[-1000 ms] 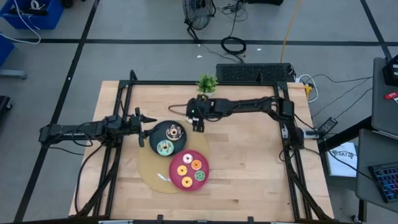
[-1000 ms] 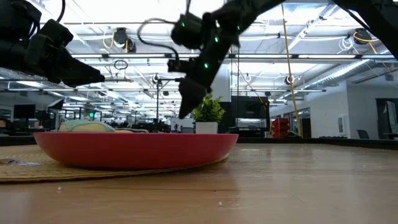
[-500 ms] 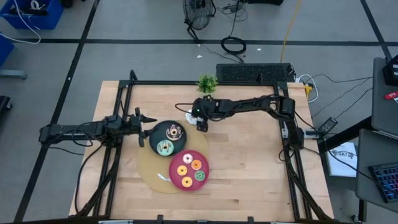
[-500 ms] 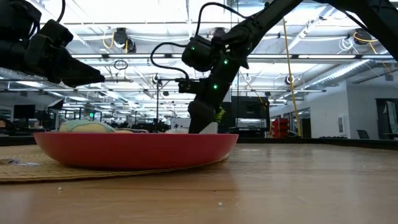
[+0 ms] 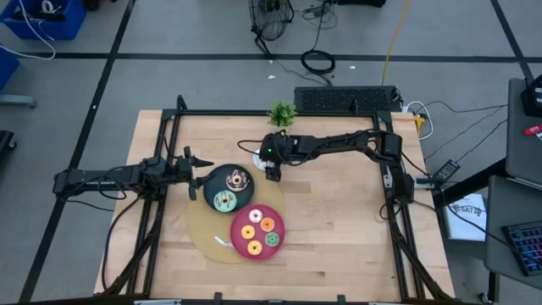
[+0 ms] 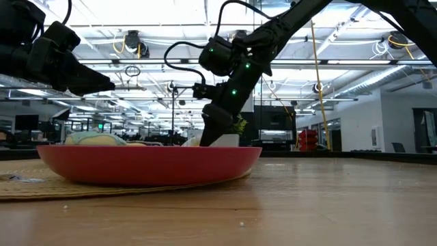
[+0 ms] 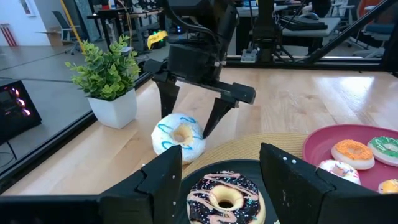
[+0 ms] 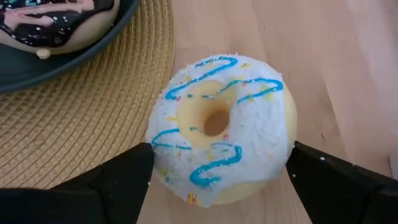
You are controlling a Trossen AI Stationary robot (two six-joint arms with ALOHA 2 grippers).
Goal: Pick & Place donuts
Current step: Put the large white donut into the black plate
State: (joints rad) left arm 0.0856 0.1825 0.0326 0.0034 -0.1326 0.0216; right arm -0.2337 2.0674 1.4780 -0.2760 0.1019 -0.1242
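A white donut with blue drizzle [image 8: 221, 127] sits tilted on the table just off the far edge of the woven mat, also seen in the high view [image 5: 257, 156] and the left wrist view [image 7: 179, 137]. My right gripper [image 8: 219, 151] is open and tipped down over it, one finger on each side of its rim. My left gripper [image 5: 196, 174] is open and hovers at the left rim of the dark plate [image 5: 212, 188]. That plate holds a chocolate donut [image 7: 225, 198] and a mint donut [image 5: 224, 201]. Several more donuts lie on the pink plate [image 5: 240, 243]. My right gripper's fingers [image 8: 124, 177] stand close against the white donut's rim [image 8: 163, 163] on two opposite sides, coming slanting from above and from the table's right. I cannot tell whether they touch it. The donut sits tilted on the table.
A small potted plant [image 5: 282, 113] stands at the far edge, just behind the right gripper. The round woven mat [image 5: 203, 230] lies under both plates. In the low view the pink plate [image 6: 150, 164] fills the foreground. Bare wood stretches to the right and near side.
My right gripper has come down a little, almost straight, and tipped, so its fingers now straddle the white donut. The left arm has kept still.
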